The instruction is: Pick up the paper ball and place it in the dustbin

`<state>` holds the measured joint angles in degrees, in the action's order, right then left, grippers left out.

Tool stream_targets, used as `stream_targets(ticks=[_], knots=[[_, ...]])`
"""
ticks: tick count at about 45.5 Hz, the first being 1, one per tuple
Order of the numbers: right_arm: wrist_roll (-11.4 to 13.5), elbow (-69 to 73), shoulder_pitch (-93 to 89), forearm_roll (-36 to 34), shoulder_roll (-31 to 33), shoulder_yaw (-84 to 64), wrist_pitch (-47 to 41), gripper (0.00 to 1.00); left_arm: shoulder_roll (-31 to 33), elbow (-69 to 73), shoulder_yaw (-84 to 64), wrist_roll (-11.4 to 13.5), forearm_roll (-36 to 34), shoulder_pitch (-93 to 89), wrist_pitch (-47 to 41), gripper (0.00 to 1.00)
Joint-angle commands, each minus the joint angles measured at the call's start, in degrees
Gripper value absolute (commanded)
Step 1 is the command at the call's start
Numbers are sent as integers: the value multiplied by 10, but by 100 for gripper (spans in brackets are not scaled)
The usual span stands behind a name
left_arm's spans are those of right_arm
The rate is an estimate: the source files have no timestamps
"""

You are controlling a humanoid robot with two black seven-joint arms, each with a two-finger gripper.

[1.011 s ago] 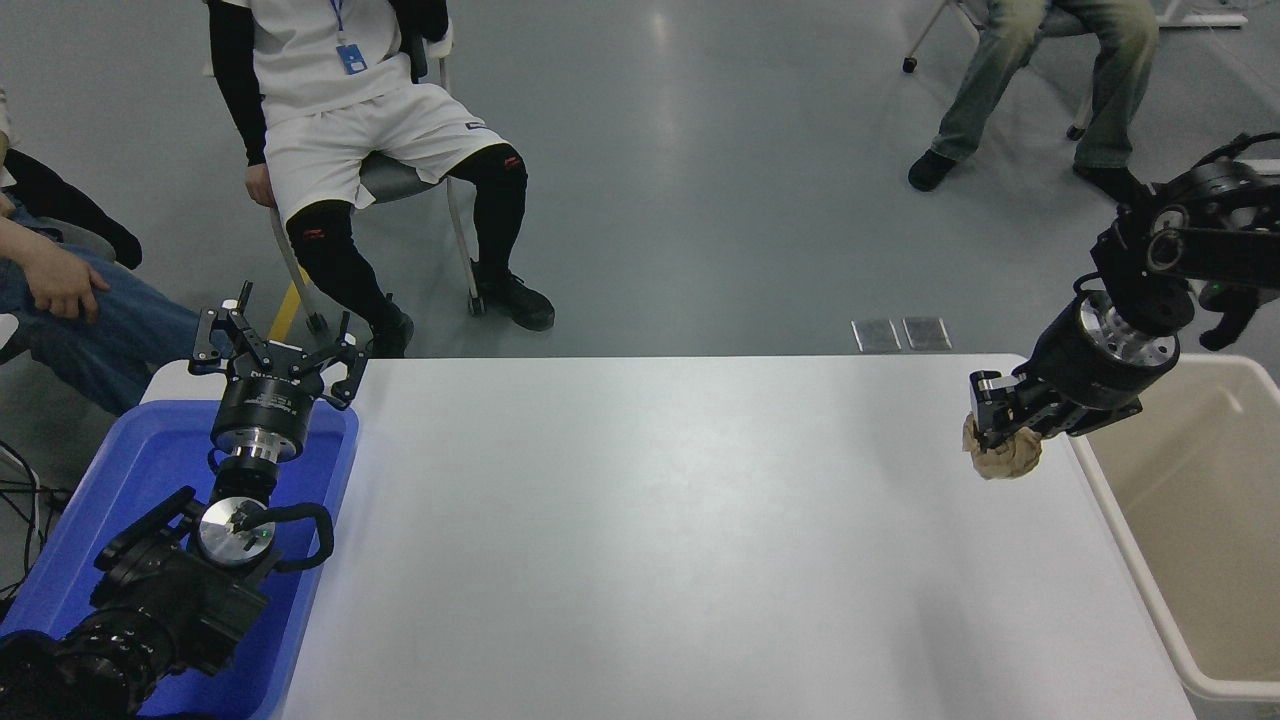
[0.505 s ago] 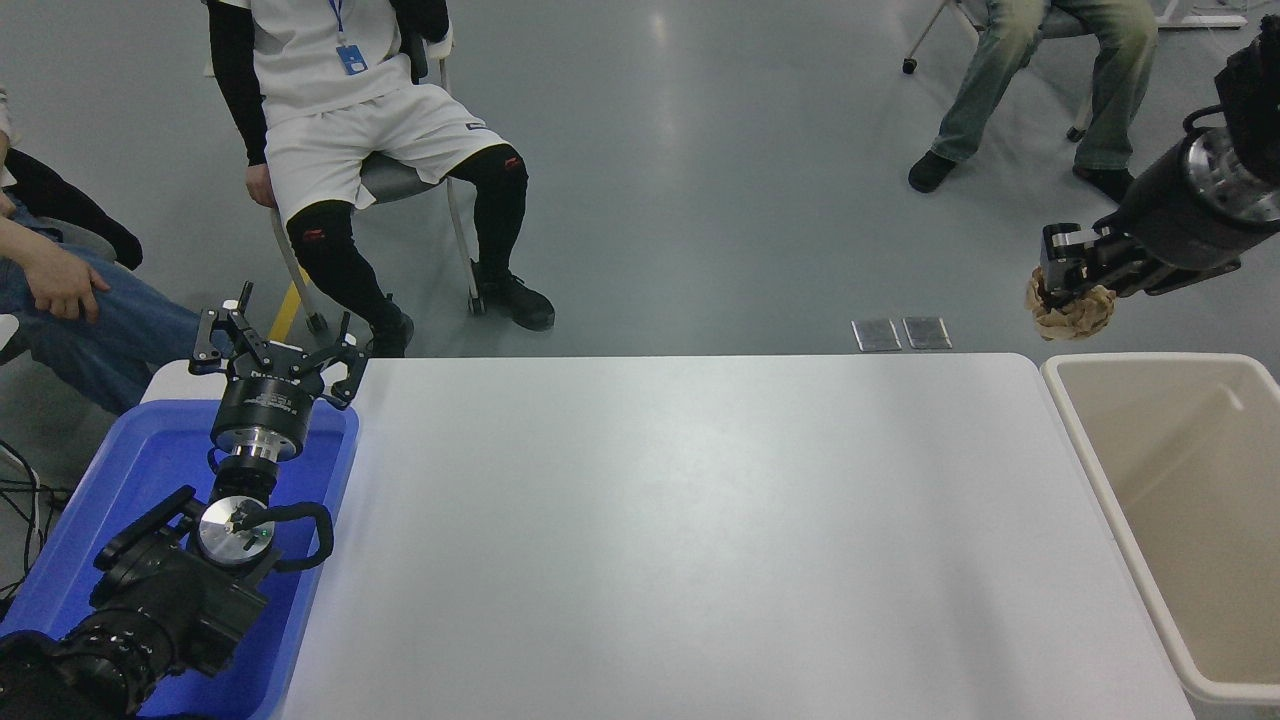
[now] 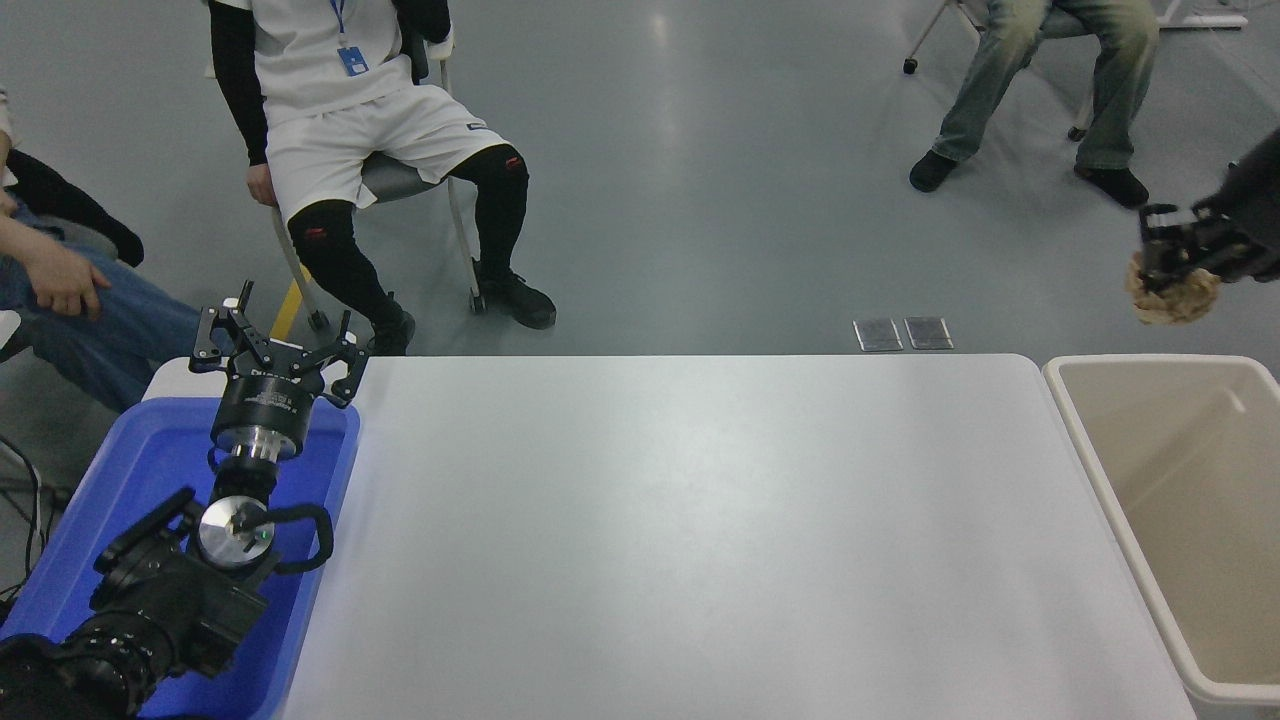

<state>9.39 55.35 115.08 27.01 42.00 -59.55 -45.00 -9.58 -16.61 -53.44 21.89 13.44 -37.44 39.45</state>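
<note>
Hanging up at the right edge of the view, your right tool (image 3: 1168, 262) has its fingers clamped on the paper ball (image 3: 1172, 298), and the tan crumpled wad bulges out below and a bit to the left of the fingertips. Only the tip of that arm shows, the rest runs off the right edge, so you can't see much of the wrist. Straight below the tool, well apart from it, sits the dustbin (image 3: 1085, 440), the cream one with the thick rounded rim, pushed up against the right end of the white table (image 3: 680, 520). The ball lines up over the bin's far rim in the picture, but how high above the bin it really hangs you can't tell from this angle. What you can see of the bin's inside is just smooth beige walls. Way off to the left of that tool, your left tool (image 3: 272, 345) is parked over the far end of the blue tub (image 3: 130, 470), its fingers spread wide apart and gripping nothing, with the arm running back toward the lower left corner. Beyond the table's far side a person in white shorts (image 3: 350, 130) sits on a chair, another person's hand (image 3: 62, 282) rests on a knee at the left edge, and a third person's legs (image 3: 1050, 90) show up above and left of the right tool.
</note>
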Motion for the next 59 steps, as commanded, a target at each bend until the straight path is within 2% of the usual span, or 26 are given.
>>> stream_targets(ticks=[1, 11, 22, 33, 41, 49, 59], knots=[[0, -113, -86, 4, 53, -5, 0, 0, 0, 0, 0, 0, 0, 0, -1, 99], [0, -237, -230, -1, 70, 28, 0, 0, 0, 0, 0, 0, 0, 0, -1, 99], [0, -396, -434, -6, 64, 206, 0, 0, 0, 0, 0, 1, 0, 0, 0, 99], [-1, -410, -526, -10, 55, 305, 0, 0, 0, 0, -1, 1, 0, 0, -1, 99], [-1, -412, -611, -46, 35, 377, 0, 0, 0, 0, 0, 1, 0, 0, -1, 99], [-1, -411, -682, -92, 3, 442, 168, 0, 0, 0, 0, 1, 0, 0, -1, 99], [-3, -411, -699, -93, -16, 475, 265, 0, 0, 0, -1, 1, 0, 0, -1, 99]])
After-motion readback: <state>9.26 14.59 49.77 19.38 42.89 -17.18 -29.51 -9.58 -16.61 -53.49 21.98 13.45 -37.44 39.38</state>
